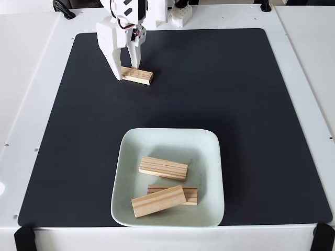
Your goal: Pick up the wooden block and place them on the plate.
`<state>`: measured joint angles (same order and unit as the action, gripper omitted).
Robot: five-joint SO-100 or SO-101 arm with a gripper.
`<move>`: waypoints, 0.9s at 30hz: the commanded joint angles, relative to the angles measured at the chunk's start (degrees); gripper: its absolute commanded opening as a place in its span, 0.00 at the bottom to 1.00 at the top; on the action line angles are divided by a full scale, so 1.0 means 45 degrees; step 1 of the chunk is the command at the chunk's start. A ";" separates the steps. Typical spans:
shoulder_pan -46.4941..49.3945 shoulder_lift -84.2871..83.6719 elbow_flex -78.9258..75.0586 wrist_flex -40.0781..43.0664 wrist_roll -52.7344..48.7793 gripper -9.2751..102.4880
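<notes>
Fixed view, looking down: the gripper (126,73) stands behind the plate (131,146), its fingers spread around one end of a wooden block (137,76) on the black mat (235,104). Whether they press it, I can't quite tell. Three more blocks (163,168) lie on the plate.

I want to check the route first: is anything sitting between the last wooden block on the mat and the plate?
Nothing visible does. The wooden block lies at the end effector, and only bare black mat separates it from the plate. Three blocks already lie in the plate, leaving its upper part free.
</notes>
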<state>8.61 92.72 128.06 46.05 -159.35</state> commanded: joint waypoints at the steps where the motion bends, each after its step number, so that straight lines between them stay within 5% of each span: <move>1: -0.0488 -0.0215 -0.0020 -0.0449 0.0059 0.26; 6: -0.0605 -0.0234 0.0059 -0.0449 0.0059 0.25; 12: -0.0605 -0.0234 0.0254 -0.0449 0.0059 0.07; 27: -0.0527 0.0000 0.0234 -0.0332 0.0234 0.08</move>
<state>6.33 92.64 129.02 45.44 -158.99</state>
